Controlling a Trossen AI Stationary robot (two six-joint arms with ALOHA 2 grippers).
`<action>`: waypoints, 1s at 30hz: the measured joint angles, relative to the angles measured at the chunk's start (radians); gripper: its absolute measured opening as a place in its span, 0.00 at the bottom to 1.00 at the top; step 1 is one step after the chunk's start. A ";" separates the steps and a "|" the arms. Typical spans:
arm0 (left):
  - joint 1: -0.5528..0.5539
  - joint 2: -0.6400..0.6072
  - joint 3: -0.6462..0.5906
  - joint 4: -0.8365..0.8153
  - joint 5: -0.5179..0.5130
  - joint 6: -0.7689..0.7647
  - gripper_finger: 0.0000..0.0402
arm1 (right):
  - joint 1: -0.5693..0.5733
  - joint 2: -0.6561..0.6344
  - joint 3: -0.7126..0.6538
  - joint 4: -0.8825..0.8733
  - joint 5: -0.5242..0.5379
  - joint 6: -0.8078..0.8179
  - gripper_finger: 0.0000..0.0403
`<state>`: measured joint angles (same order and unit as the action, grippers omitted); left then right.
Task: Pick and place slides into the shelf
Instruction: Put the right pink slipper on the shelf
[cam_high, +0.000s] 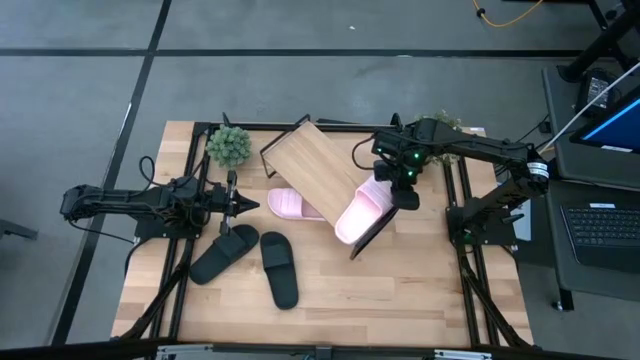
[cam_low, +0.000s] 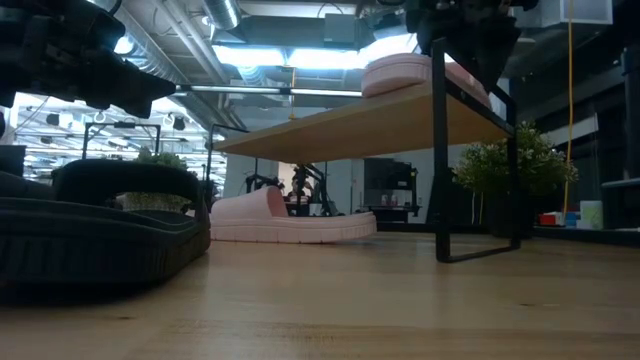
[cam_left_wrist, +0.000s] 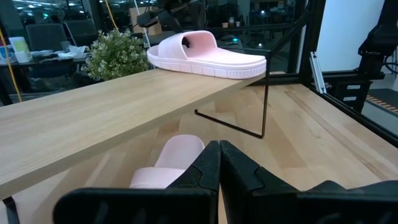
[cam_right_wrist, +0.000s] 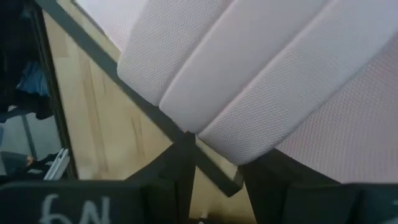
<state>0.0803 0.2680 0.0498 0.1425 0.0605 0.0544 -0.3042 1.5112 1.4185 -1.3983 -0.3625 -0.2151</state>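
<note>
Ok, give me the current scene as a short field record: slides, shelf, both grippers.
shelf: wood board on black frame, set at an angle on the table
pink slide on shelf: one, at the board's right end
pink slide on table: one, partly under the shelf
black slides: two, on the table in front, not yet placed
right gripper: at the shelved pink slide, fingers spread, hold unclear
left gripper: fingers shut, empty, beside the table's pink slide
</note>
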 joint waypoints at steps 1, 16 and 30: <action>0.000 0.000 0.000 0.000 0.000 0.000 0.00 | 0.000 0.000 0.000 0.003 0.002 0.000 0.30; 0.000 0.000 0.000 0.000 0.000 0.000 0.00 | 0.000 0.000 0.000 0.017 0.010 0.035 0.30; 0.000 0.000 0.000 0.000 0.000 0.001 0.00 | 0.000 0.000 0.000 0.007 0.011 0.033 0.30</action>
<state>0.0803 0.2680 0.0498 0.1421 0.0605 0.0551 -0.3042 1.5116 1.4185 -1.3914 -0.3519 -0.1823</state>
